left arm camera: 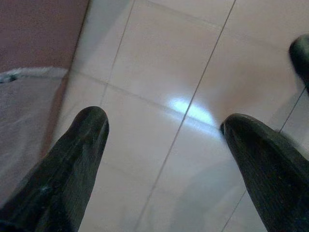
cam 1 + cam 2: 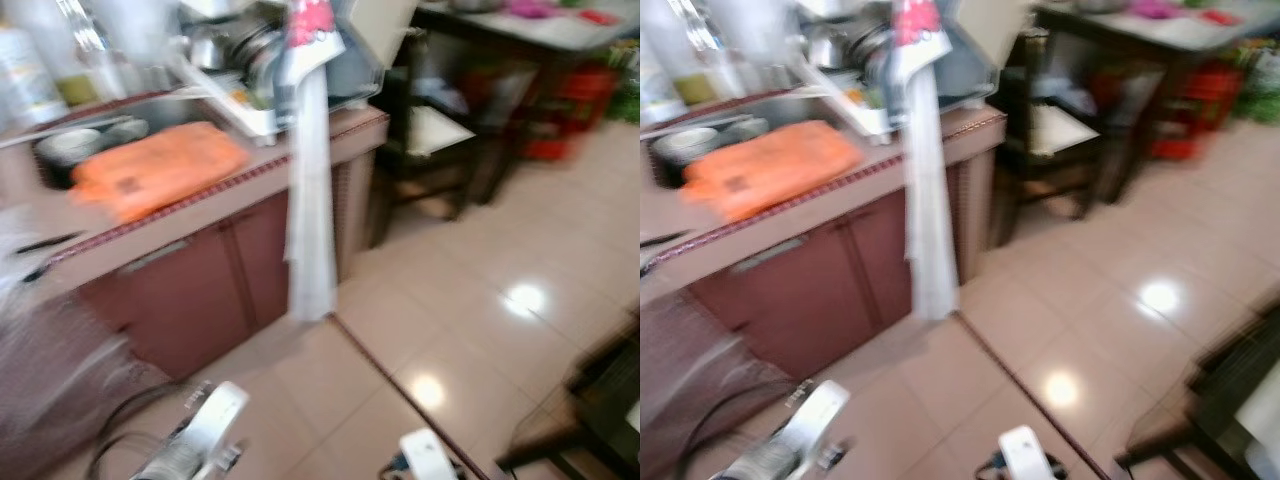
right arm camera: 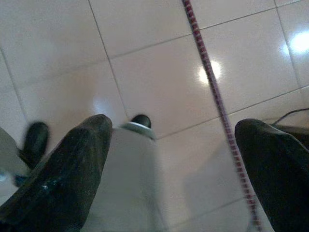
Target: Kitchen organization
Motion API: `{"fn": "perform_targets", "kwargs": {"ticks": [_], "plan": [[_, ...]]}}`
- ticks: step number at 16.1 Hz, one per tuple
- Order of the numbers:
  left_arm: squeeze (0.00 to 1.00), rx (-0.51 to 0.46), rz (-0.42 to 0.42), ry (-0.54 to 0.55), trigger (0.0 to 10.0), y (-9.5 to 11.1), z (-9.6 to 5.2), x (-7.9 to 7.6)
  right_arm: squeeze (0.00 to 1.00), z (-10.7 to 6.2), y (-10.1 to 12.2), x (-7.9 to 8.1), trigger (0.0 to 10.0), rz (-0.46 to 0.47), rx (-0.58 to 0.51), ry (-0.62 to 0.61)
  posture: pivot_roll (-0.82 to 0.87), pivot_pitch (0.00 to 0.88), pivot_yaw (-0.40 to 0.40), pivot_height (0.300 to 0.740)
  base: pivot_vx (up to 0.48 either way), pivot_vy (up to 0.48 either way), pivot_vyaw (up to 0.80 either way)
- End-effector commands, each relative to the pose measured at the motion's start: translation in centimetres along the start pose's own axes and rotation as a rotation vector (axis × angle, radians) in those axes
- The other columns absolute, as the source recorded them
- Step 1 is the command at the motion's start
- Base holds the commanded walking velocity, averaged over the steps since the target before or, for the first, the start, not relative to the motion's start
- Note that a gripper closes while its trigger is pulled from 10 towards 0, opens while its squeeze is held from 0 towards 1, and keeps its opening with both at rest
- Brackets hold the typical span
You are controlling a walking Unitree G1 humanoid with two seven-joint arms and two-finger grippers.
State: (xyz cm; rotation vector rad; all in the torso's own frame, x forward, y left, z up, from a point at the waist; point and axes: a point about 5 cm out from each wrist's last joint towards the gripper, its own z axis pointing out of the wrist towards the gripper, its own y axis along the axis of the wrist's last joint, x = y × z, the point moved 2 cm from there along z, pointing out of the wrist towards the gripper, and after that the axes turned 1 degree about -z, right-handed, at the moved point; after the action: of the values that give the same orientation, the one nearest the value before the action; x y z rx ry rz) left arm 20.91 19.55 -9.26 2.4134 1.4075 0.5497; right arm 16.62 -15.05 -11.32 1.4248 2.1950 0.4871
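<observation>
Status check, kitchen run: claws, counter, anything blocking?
Left claw open, right claw open, both over floor tiles. Orange cloth on counter. White towel hangs off counter edge.

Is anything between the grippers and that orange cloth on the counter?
Nothing visible blocks it. The orange cloth lies on the counter beside the sink. Both grippers hang low over the floor tiles, left gripper and right gripper open. The white towel hangs off to the right.

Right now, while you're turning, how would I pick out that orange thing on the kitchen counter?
Find the pinkish counter above the dark red cabinet doors, on your left. The orange thing lies flat near the counter's front edge, beside the sink and short of the dish rack. It is the one bright orange item there; blur hides what it is.
</observation>
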Motion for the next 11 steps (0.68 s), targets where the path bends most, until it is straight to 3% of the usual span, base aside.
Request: {"fn": "perform_targets", "kwargs": {"ticks": [1, 7, 11], "plan": [[0.00, -0.042, 0.021, 0.000, 10.0, 1.65, 0.11, -0.05, 0.00, -0.57, -2.58, 0.71, 10.0, 0.000, 0.092, 0.022, -0.07, 0.081, 0.092, 0.740, 0.000, 0.000, -0.67], [0.00, -0.043, 0.035, 0.003, 10.0, 1.85, 0.07, 0.23, 0.00, -0.55, -2.38, 1.16, 10.0, 0.010, 0.084, 0.031, -0.07, 0.078, 0.103, 0.740, 0.000, 0.000, -0.63], [0.00, -0.060, 0.024, -0.004, 10.0, 2.12, 0.09, 0.06, 0.00, -0.55, -2.43, 1.04, 10.0, 0.004, 0.084, 0.032, -0.08, 0.074, 0.099, 0.740, 0.000, 0.000, 0.00]]}}
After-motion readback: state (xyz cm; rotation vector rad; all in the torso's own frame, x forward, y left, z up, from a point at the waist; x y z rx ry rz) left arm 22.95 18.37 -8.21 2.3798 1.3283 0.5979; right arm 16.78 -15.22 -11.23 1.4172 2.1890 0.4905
